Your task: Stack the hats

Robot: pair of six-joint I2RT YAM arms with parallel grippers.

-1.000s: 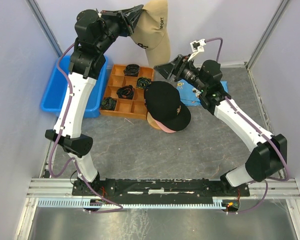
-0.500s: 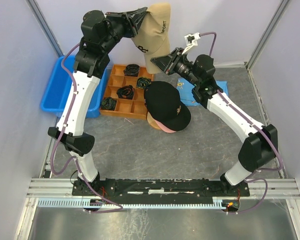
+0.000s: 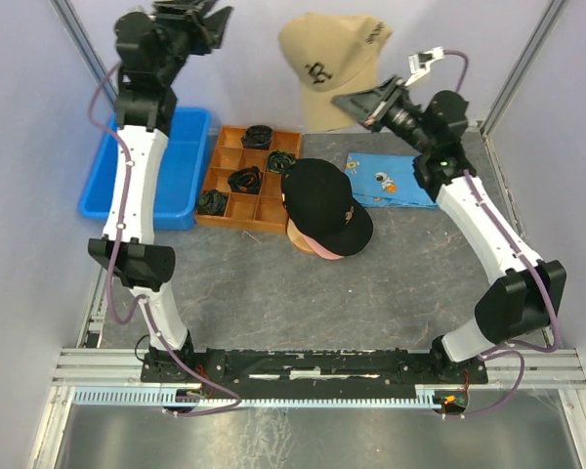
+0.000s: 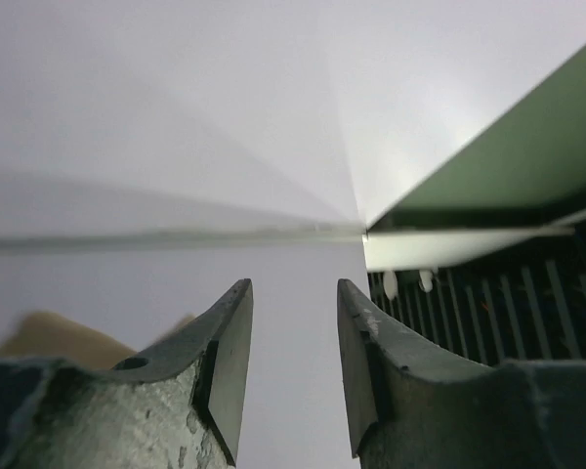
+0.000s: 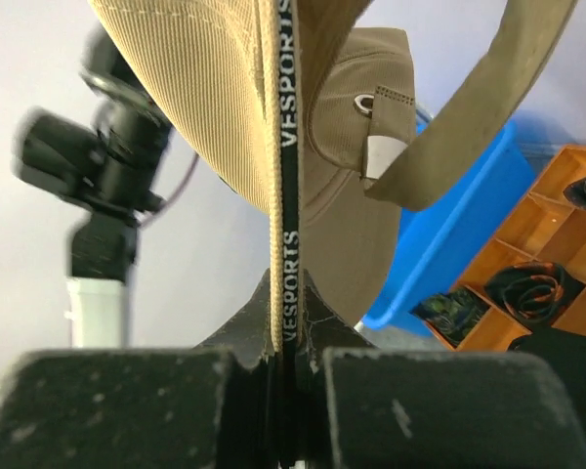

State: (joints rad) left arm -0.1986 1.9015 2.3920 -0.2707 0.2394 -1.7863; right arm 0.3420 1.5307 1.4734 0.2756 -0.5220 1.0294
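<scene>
Grey table (image 3: 371, 283); tan cap (image 3: 327, 59), dark emblem (image 3: 318, 73), hangs pinched in right hand (image 3: 350, 101); left hand (image 4: 294, 332) spread.

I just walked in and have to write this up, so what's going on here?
The robot is stacking hats. The right fingers are shut on the rim of the tan hat, holding it in the air at the back. The left fingers are open and empty, raised at the back left. On the table, a black hat sits on a pink hat; the tan one is not yet on that stack.
</scene>
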